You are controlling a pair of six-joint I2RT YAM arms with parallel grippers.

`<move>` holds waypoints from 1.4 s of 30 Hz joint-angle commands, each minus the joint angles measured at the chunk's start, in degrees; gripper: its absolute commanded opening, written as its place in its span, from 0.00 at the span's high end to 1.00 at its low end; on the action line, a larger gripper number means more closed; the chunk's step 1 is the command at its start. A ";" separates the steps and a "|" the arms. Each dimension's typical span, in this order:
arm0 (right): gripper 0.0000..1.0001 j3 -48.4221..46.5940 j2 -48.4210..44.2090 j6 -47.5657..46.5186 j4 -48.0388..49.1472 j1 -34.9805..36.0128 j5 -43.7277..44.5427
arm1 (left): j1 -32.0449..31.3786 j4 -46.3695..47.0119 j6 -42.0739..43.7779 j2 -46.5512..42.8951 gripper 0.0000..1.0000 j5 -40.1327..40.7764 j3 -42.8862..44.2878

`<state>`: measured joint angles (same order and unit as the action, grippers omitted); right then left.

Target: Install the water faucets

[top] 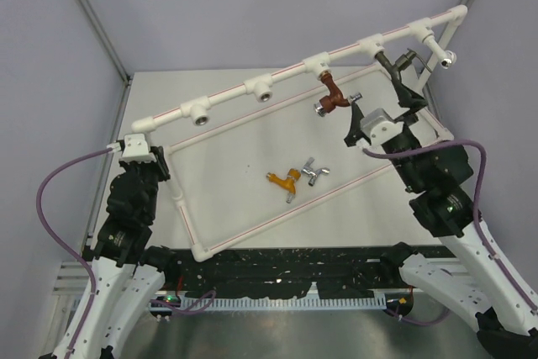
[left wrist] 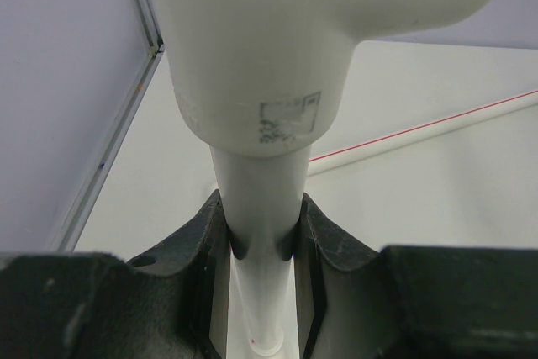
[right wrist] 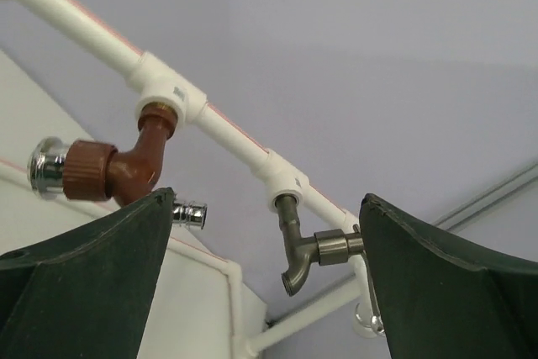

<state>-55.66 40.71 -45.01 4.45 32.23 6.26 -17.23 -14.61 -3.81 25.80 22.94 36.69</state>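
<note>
The dark grey faucet (top: 392, 65) hangs screwed into a socket of the raised white pipe frame (top: 227, 98). In the right wrist view it (right wrist: 304, 248) sits between my open right gripper's (right wrist: 267, 199) fingers, untouched. The red-brown faucet (top: 331, 97) hangs from the socket to its left and also shows in the right wrist view (right wrist: 126, 166). The orange faucet (top: 284, 179) and the silver faucet (top: 315, 171) lie on the table inside the frame. My right gripper (top: 382, 108) is just below the dark grey faucet. My left gripper (left wrist: 261, 224) is shut on the frame's pipe (left wrist: 256, 199) at its left corner (top: 139, 150).
Two empty T sockets (top: 265, 90) (top: 200, 112) face forward on the top bar, and another fitting (top: 446, 58) is at its right end. The frame's lower bars (top: 277, 216) rest on the white table (top: 227, 166). Grey walls enclose the back and sides.
</note>
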 commanded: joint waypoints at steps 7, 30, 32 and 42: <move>0.04 -4.19 7.63 -43.30 -15.52 5.82 2.61 | -0.96 -3.58 1.79 0.92 1.00 -4.66 0.14; 0.51 -1.03 17.48 -41.93 0.21 6.97 6.66 | -0.96 -3.58 1.79 0.39 1.00 -4.74 0.05; 0.72 -1.12 17.48 -34.30 0.73 6.97 5.00 | -0.87 -3.58 1.79 0.39 1.00 -4.66 0.05; 0.95 4.05 16.68 29.61 24.26 4.60 -1.60 | -1.05 -3.49 1.62 0.57 1.00 -5.01 0.05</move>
<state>-54.37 58.04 -55.24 9.80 37.43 12.29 -17.23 -14.66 -3.90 25.74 23.33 36.71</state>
